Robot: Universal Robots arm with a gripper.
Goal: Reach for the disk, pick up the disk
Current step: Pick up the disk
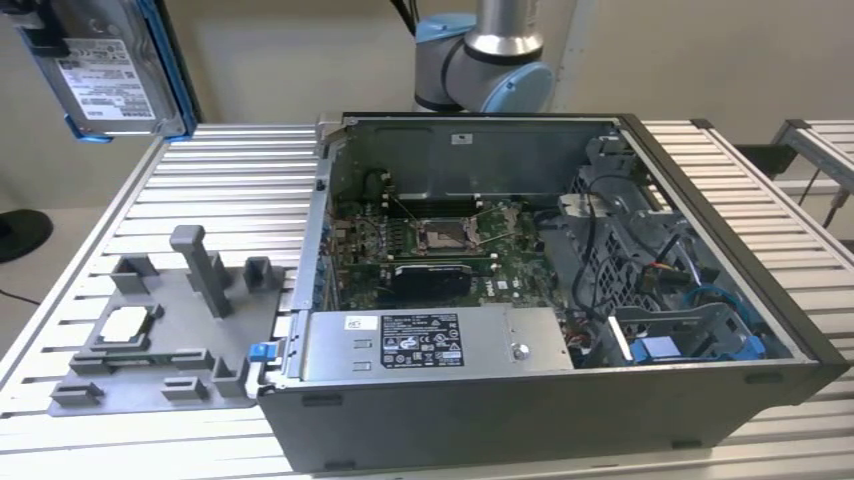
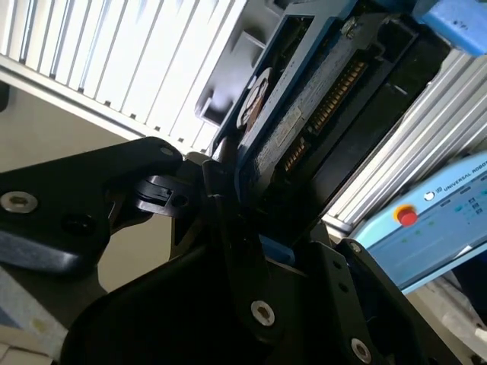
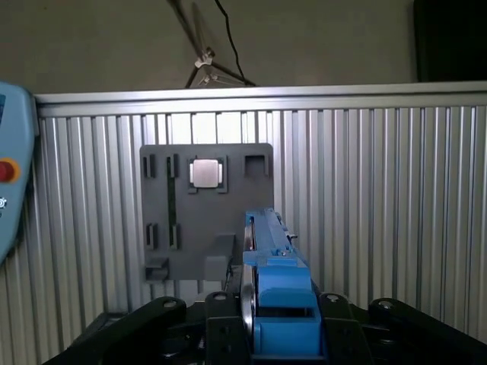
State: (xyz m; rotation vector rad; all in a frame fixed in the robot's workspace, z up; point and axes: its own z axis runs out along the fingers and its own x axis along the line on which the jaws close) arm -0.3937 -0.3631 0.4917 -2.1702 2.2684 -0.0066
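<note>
Although pad contact is hidden, the disk (image 1: 114,70) is seen aloft at the exterior view's upper left, well left of the open computer case (image 1: 534,425). In the first wrist view it is apparently pinched edge-on by the gripper (image 3: 278,327), its long axis running away from the claw.

The open computer case (image 1: 534,400) is seen obliquely from above in the exterior view; the grey fixture plate (image 3: 205,228) is shared with the downward-aimed first wrist view; the disk (image 2: 304,114) is framed closely in the second wrist view.
</note>
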